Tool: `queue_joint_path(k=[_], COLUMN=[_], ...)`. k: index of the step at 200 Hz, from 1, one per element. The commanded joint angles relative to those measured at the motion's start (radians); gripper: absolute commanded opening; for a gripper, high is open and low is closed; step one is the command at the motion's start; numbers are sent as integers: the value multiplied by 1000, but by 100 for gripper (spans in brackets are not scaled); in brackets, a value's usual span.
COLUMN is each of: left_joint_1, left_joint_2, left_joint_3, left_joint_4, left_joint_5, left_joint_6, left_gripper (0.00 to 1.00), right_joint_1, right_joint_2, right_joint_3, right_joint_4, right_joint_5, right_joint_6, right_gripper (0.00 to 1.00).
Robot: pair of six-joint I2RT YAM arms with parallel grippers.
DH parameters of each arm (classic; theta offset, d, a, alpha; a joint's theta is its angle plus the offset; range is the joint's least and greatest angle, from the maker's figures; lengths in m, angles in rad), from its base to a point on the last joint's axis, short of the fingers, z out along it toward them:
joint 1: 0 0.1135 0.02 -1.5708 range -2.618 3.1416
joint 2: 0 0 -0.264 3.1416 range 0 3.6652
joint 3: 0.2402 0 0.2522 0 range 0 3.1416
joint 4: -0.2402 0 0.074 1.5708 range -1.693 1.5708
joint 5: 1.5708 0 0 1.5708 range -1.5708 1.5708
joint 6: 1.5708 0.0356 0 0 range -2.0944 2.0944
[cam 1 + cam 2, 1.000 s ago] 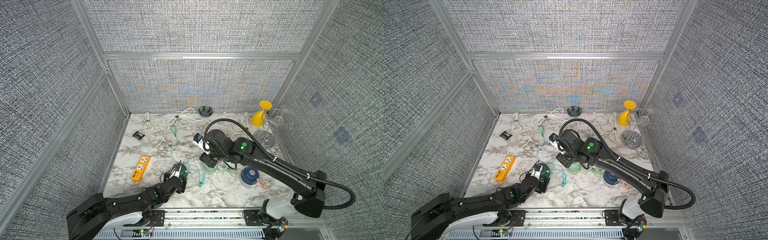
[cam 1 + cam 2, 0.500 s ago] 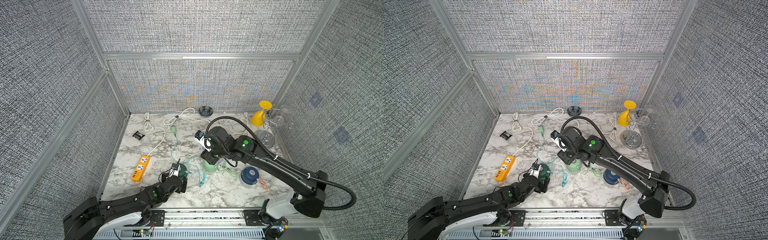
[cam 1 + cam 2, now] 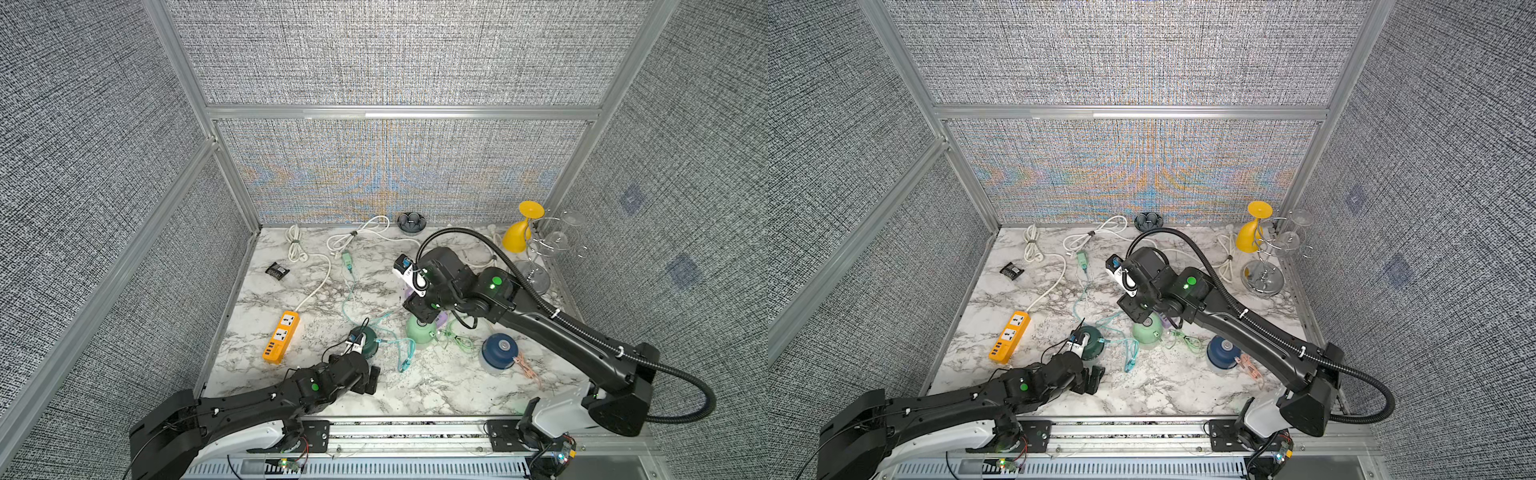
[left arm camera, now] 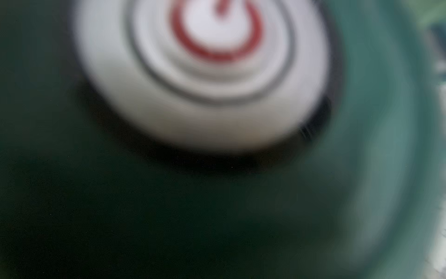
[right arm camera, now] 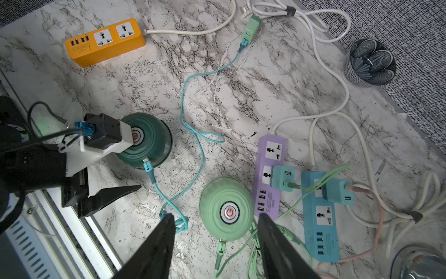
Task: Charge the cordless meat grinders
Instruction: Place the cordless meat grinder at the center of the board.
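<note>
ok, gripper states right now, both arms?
Left gripper: open, holding nothing, near the dark green grinder.
Right gripper: partly open, high above the mint green grinder, not gripping it.

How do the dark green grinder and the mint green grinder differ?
The dark green grinder is deep green; the mint green grinder is pale. A teal cable meets the dark green grinder's side, a light green cable the mint green grinder's. The mint green grinder stands beside the purple power strip; the dark green grinder stands apart from it. Both are upright domes with red-marked silver buttons.
</note>
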Motion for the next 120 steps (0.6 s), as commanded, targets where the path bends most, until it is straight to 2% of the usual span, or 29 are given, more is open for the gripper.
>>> queue_joint_path(k=[1,32,62,92,120], left_joint_1=[-20,-24,-24,-26,-26], left_joint_2=[-47,-189,-260,-305,-339], left_joint_3=[10,1,19,51,185], left_joint_4=[-149,-260,-342,-383,-614], left_joint_5=[30,-5,-19,40,96], left_joint_6=[-69,-132,-155,-154,-159], left_gripper=[99,99,99,99,99], right_joint_1=[-4,-11,-11,-13,-16], right_joint_2=[-10,-13,-17,-27,-34], right_joint_3=[-9,-19,-25,-33,-33], right_joint_4=[23,36,36,35,30], right_joint_5=[-10,-20,-28,-28,-38], right_joint_6=[-6,-6,-6,-6,-6], right_gripper=[59,60,61,62,62])
